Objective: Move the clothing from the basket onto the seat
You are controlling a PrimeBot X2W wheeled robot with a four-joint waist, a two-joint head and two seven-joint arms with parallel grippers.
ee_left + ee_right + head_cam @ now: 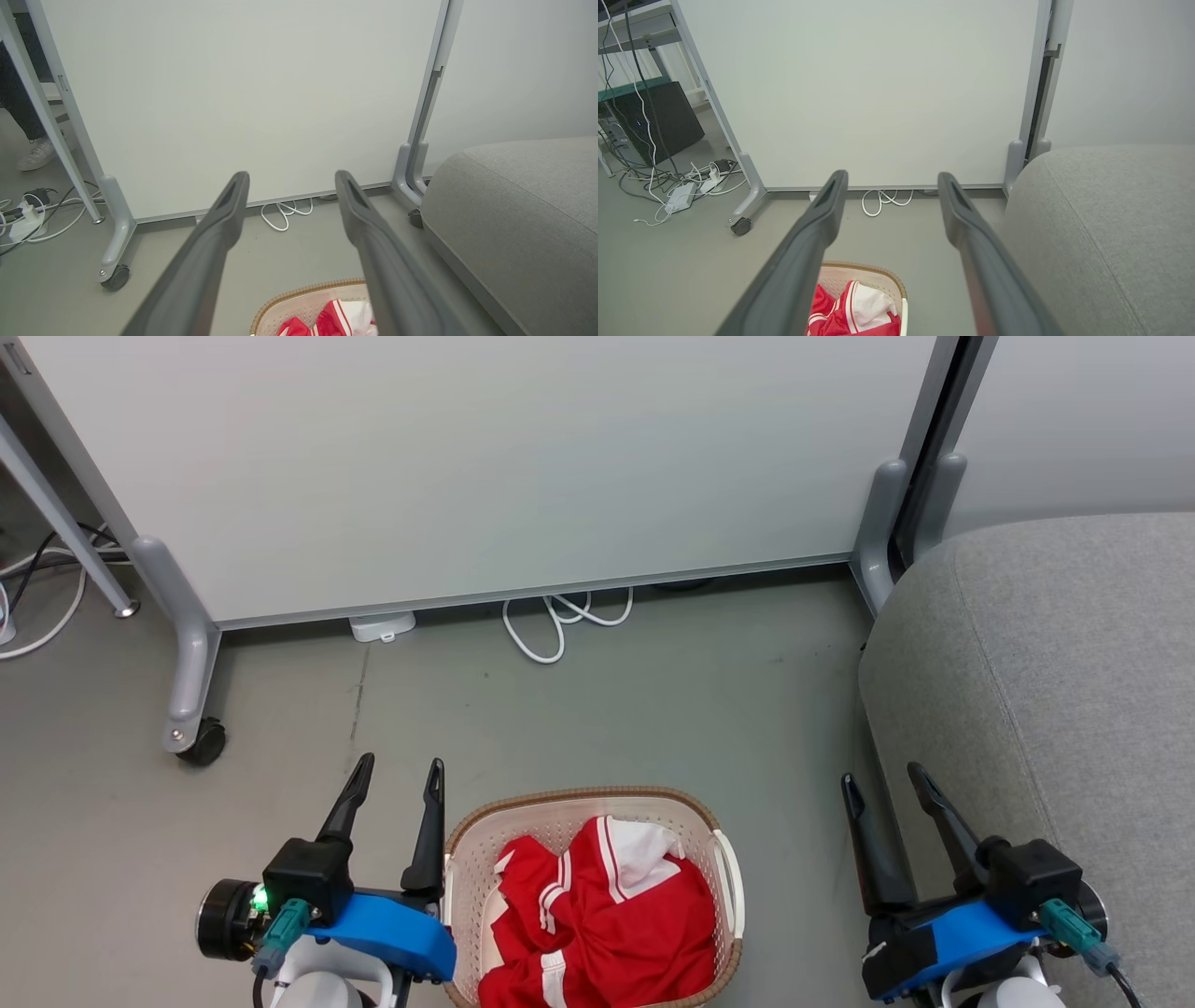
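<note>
Bright red, white-striped fabric clothing (602, 915) is contained in the cream perforated plastic basket (579, 795), at 4 o'clock from the left gripper (400, 767) and 8 o'clock from the right gripper (882, 777); both are spread wide, empty

One basket (579, 796), one seat (1074, 691) and one coiled cable (558, 621) are counted. Two grippers are seen: left gripper (401, 763), right gripper (882, 774). The clothing (616, 915) lies heaped, so its pieces cannot be counted.
</note>
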